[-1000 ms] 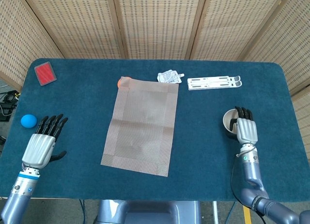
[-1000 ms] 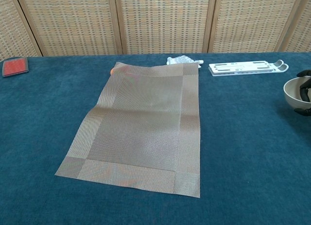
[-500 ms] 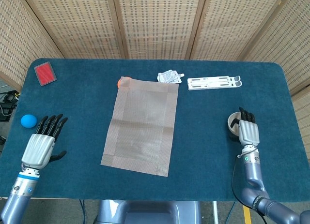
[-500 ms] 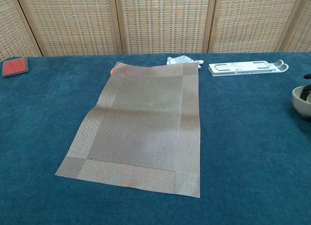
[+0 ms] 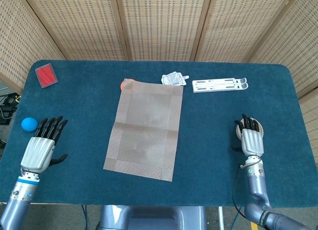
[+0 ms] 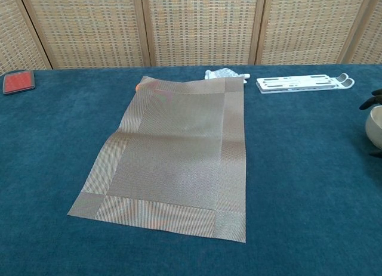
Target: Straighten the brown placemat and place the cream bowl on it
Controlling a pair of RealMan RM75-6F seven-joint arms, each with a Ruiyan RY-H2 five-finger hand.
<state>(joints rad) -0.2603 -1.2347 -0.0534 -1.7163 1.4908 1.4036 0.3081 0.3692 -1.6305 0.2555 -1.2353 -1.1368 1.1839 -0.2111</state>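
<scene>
The brown placemat [image 5: 145,129] [image 6: 170,157] lies flat mid-table, skewed, its near end swung toward my left. The cream bowl [image 5: 241,125] [image 6: 375,127] stands on the blue cloth far to the right of the mat. In the head view it is mostly hidden under my right hand [image 5: 251,138]. That hand grips the bowl from above, with dark fingertips [image 6: 369,101] showing over its rim at the chest view's right edge. My left hand [image 5: 42,146] hovers palm down over the table's near left with fingers apart, holding nothing.
A blue ball [image 5: 29,123] sits just beyond my left hand. A red card [image 5: 46,75] lies at the far left corner. An orange object [image 5: 125,83] peeks from under the mat's far corner, beside a crumpled pouch [image 5: 174,79] and a white stand [image 5: 219,84].
My right hand has drawn back toward the table's near right, and the bowl has slid right with it. The mat and my left hand have stayed put.
</scene>
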